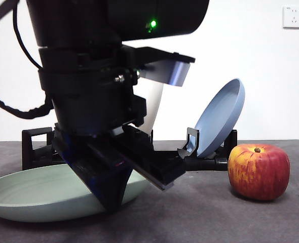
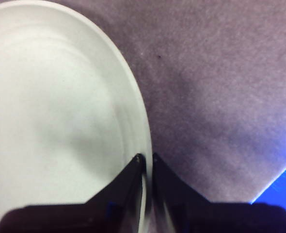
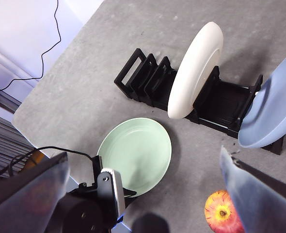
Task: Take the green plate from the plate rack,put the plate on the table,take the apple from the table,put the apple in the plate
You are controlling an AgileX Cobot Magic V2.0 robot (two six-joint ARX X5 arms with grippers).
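Note:
The green plate (image 1: 33, 195) lies flat on the table (image 1: 200, 212) in front of the plate rack (image 1: 38, 149). My left gripper (image 1: 111, 200) is low at the plate's right rim. In the left wrist view my left gripper (image 2: 147, 160) has its jaws closed on the rim of the green plate (image 2: 51, 121). The apple (image 1: 258, 172) stands on the table at the right, apart from the plate. My right gripper (image 3: 143, 156) is open and empty high above, looking down on the green plate (image 3: 135, 155), the plate rack (image 3: 148, 77) and the apple (image 3: 221, 212).
A blue plate (image 1: 220, 116) leans in the rack's right end, close behind the apple. A cream-white plate (image 3: 196, 68) stands upright in the rack's middle. The table's edge (image 3: 51, 141) runs close to the green plate's outer side.

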